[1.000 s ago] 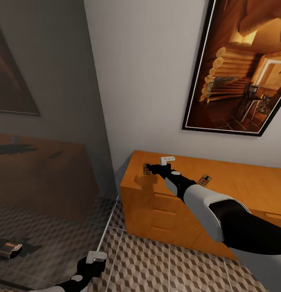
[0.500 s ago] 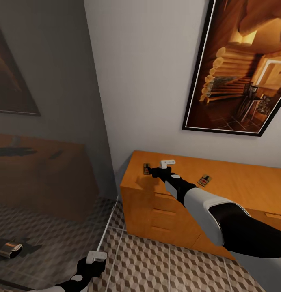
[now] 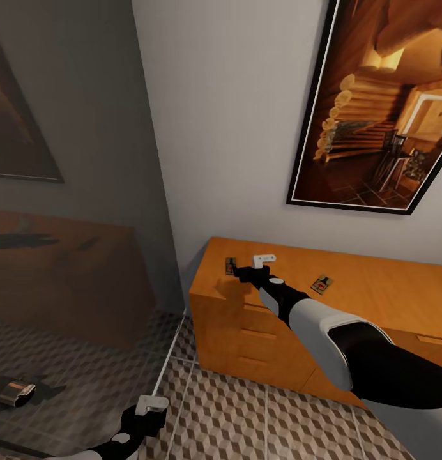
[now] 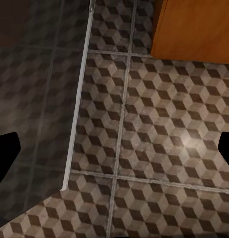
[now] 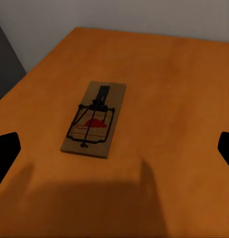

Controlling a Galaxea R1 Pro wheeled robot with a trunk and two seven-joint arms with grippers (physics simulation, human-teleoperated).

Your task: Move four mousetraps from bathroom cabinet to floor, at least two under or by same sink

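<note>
Two mousetraps are seen lying flat on the cabinet's (image 3: pixel 381 287) orange-brown top. One mousetrap (image 3: pixel 231 266) sits near the top's left end, at about 10 o'clock from the right gripper (image 3: pixel 241 272) and just beside it; in the right wrist view this same trap (image 5: pixel 94 119) is shown flat between the spread fingertips, with a dark wire frame and a red mark on its tan board, untouched by either finger. The second mousetrap (image 3: pixel 321 283) lies at about 3 o'clock from the gripper, well apart from it, on the far side of the right forearm.

The right gripper is held open just above the cabinet top, its dark fingertips appearing at the two side edges of the wrist picture. A shadow of the gripper is cast on the wood near the trap.

The left gripper (image 3: pixel 151 409) hangs low over the bathroom floor (image 3: pixel 259 421), at about 7 o'clock from the cabinet's front corner. Its fingers are spread wide with nothing between them; cube-patterned tiles (image 4: pixel 159 139) and the cabinet's corner (image 4: pixel 193 29) are seen beyond them.

A framed picture (image 3: pixel 381 102) hangs on the wall at 12 o'clock above the cabinet. A glass panel (image 3: pixel 74 255) stands at 9 o'clock.
</note>
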